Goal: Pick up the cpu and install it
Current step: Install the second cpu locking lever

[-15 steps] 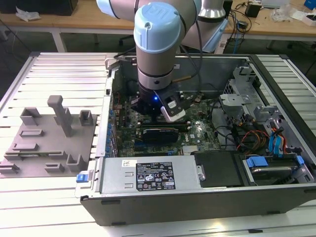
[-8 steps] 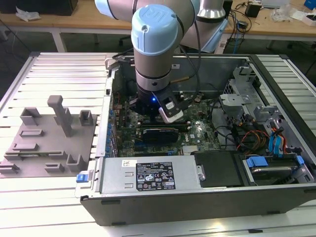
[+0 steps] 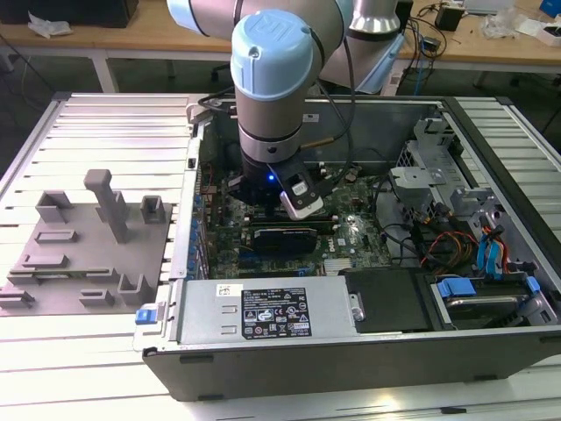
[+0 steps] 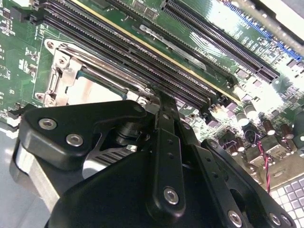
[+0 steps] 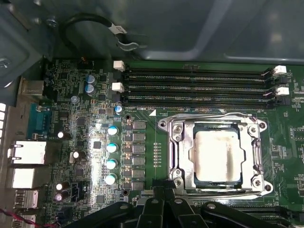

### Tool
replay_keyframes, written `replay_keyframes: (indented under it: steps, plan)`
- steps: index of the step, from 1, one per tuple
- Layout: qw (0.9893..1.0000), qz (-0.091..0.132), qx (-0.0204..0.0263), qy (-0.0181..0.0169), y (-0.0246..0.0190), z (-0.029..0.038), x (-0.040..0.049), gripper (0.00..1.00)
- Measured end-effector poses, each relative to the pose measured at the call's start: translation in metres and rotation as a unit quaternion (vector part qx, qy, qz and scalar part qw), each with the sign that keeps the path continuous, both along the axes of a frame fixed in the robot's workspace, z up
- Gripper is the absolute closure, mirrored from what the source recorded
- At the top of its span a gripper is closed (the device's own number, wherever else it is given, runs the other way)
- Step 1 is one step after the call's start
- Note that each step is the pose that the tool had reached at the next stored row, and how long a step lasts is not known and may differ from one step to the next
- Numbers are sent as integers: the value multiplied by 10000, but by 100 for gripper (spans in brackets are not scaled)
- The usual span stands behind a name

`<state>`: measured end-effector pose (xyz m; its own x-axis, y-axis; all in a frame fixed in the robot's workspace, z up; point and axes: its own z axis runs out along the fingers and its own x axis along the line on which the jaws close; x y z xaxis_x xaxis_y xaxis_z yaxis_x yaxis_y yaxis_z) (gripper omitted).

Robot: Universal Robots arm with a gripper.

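Observation:
The cpu (image 5: 217, 156) lies flat, silvery-white top up, inside the metal-framed socket (image 5: 176, 156) on the green motherboard; the frame sits around its edges. The second wrist view shows the same cpu (image 4: 90, 89) just beyond my black fingers. My gripper (image 5: 165, 192) hovers at the socket's near edge, fingers together and holding nothing. The second wrist view has the gripper (image 4: 159, 95) tip low over the board beside the socket. From the exterior view, the arm's wrist (image 3: 272, 132) reaches down into the open computer case (image 3: 351, 351).
Black memory slots (image 5: 199, 85) run beside the socket. A long black graphics card (image 3: 285, 237) lies across the board. The grey power supply (image 3: 263, 316) and drive bays with blue tabs (image 3: 456, 285) line the case's front. A grey fixture plate (image 3: 83, 254) sits at the exterior view's left.

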<state>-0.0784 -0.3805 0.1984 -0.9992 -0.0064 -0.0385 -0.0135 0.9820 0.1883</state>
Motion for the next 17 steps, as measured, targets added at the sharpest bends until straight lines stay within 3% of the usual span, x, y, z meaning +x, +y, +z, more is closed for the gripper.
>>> replay_keyframes:
  steps: [6,11,12,14,17]
  plan:
    - [10000,-1,4,-3,3,20,1,89]
    - [10000,-1,-15,-2,2,198,2,89]
    - [10000,0,-42,-1,1,243,4,89]
    - [9998,-1,-195,3,2,268,16,89]
    - [9998,-1,-208,3,2,268,103,89]
